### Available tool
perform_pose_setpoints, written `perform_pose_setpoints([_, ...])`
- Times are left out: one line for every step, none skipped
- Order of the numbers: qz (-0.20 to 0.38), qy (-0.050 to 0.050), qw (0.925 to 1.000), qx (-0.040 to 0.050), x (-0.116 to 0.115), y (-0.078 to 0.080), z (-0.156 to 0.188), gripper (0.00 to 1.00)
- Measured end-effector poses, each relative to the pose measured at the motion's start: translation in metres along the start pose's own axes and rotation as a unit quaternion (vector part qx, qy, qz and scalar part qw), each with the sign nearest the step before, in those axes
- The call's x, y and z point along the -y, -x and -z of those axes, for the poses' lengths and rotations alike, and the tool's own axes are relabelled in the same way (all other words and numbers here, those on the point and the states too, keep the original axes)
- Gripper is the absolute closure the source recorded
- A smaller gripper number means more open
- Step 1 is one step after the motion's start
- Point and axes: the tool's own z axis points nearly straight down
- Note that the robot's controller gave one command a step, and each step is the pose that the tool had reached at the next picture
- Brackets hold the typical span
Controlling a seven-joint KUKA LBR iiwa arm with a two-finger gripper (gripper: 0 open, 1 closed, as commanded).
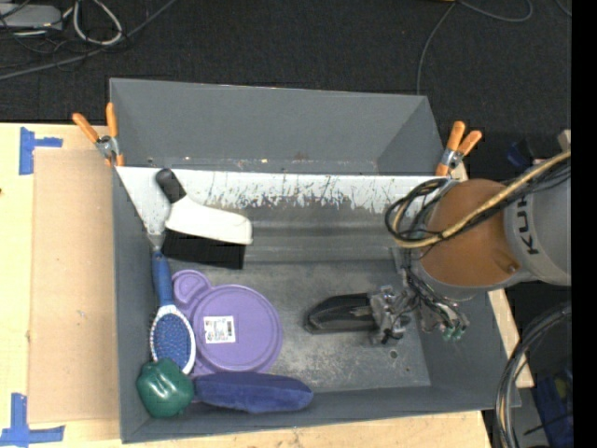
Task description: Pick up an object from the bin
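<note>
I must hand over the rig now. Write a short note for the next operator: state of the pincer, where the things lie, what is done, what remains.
Pincer: low in the right part of the bin, at the right end of a black oblong thing. A hold on it cannot be confirmed.
Things: the black thing lies on the floor. On the left are a white-and-black brush, purple lid, blue brush, green thing and dark blue bundle.
Done: nothing lifted.
Left: grip and lift one thing.
</note>
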Motion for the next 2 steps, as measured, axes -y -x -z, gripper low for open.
perform_pose_setpoints([0.000,0.000,1.0000,0.0001,0.000,0.000,0.000,1.00])
perform_pose_setpoints([0.144,0.000,0.9896,0.0045,0.014,-0.031,0.001,1.00])
